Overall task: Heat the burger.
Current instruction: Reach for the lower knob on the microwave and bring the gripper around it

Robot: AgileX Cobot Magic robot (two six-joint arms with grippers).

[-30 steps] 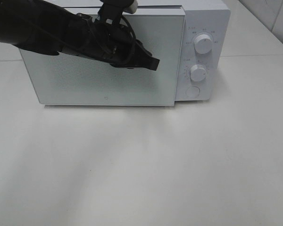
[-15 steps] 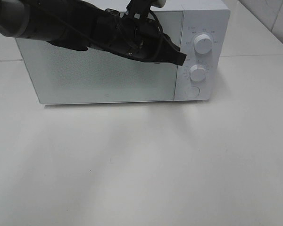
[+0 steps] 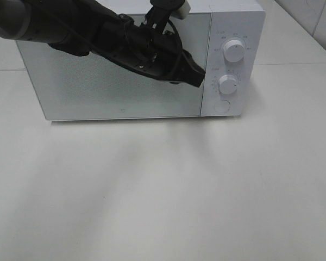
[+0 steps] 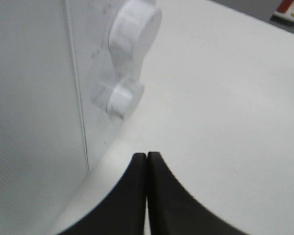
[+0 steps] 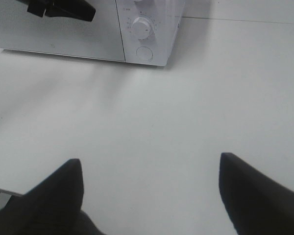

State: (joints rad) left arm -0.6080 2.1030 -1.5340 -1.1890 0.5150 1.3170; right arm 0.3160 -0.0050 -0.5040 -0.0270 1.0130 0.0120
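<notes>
The burger is hidden; no view shows it. The white microwave (image 3: 125, 95) stands at the back of the table with its door closed. My left gripper (image 3: 199, 80) is shut and empty, its tip in front of the door's right edge, just left of the lower knob (image 3: 227, 85). The left wrist view shows its fingertips (image 4: 147, 156) pressed together, with the panel's upper and lower knobs beyond them. My right gripper (image 5: 149, 171) hangs open and empty over bare table, out of the exterior high view.
The microwave's control panel carries an upper knob (image 3: 233, 51) and a round button (image 3: 221, 105) under the lower knob. The white table (image 3: 163, 190) stretches in front of the microwave. The left arm (image 3: 70, 27) crosses the top of the door.
My left gripper has swept right across the door from its middle to its right edge, then dropped a little toward the lower knob. The door now looks flush. The right gripper has not moved.
</notes>
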